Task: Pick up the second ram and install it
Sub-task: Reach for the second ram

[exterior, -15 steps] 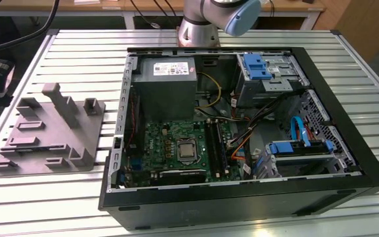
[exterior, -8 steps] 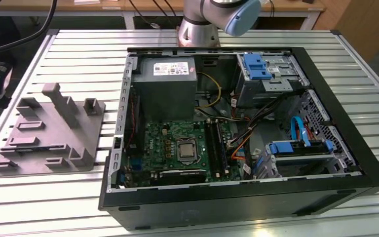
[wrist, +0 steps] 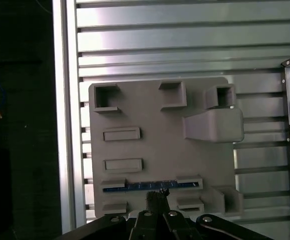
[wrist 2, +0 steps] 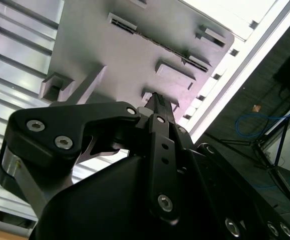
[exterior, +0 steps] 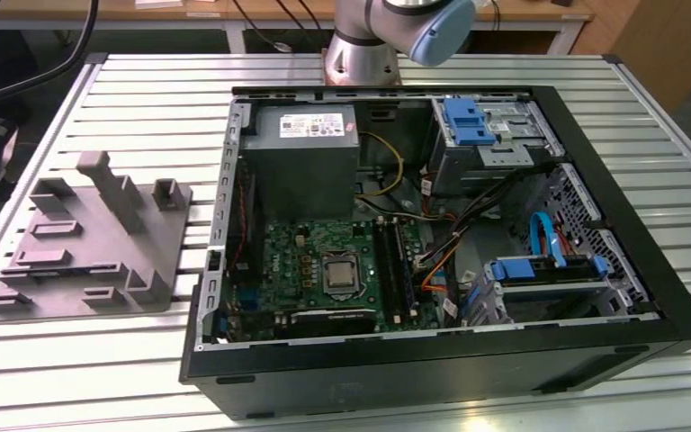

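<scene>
The ram point(wrist: 150, 186) stands on its long edge in a slot of the grey tray point(wrist: 160, 135), seen in the first wrist view as a thin blue strip between two low blocks near one edge of the tray. In the second wrist view the ram point(wrist 2: 157, 41) is a thin dark line crossing the tray point(wrist 2: 99, 45) between the same blocks.

The tool point(wrist: 157, 196) hangs over the tray with its tips well above the ram. Its fingers are drawn together into one narrow black tip, and nothing is held between them. In the second wrist view the tool point(wrist 2: 156, 102) points down at the tray. It does not touch the ram.

In the exterior view the tray point(exterior: 82, 270) lies flat on the slatted metal tabletop point(exterior: 118, 360), at the exterior view's left. Just beside it, toward the exterior view's right, the black computer case point(exterior: 442, 360) lies open. The green motherboard point(exterior: 309, 261) sits inside, with long black slots next to the processor socket. The base of the arm point(exterior: 381, 36) stands at the far edge of the tabletop, behind the case.
</scene>
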Tool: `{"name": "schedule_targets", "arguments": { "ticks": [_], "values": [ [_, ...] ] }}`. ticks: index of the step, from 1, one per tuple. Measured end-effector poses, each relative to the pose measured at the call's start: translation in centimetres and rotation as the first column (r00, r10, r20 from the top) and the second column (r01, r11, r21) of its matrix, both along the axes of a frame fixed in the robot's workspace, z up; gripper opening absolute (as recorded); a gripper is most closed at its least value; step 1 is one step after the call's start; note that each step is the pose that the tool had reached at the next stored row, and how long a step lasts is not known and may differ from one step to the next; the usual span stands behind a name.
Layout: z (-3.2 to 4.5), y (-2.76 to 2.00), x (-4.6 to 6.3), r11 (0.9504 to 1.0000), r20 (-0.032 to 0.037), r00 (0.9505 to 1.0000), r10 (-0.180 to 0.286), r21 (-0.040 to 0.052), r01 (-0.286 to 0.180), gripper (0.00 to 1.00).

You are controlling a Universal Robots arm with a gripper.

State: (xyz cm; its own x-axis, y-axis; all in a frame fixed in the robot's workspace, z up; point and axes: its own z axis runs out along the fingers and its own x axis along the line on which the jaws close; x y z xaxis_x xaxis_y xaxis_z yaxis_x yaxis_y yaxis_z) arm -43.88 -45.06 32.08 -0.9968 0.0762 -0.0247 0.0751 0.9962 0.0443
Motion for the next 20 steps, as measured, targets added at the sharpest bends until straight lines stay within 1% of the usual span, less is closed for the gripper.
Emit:
{"name": "schedule_targets", "arguments": {
  "ticks": [10, 20],
  "values": [
    [-0.47, -0.16, -0.6, 1.0, 0.0001, 1.0, 0.0, 0.0, 0.0, 0.1],
    [-1.25, -0.25, -0.9, 1.0, 0.0001, 1.0, 0.0, 0.0, 0.0, 0.1]
  ]
}}
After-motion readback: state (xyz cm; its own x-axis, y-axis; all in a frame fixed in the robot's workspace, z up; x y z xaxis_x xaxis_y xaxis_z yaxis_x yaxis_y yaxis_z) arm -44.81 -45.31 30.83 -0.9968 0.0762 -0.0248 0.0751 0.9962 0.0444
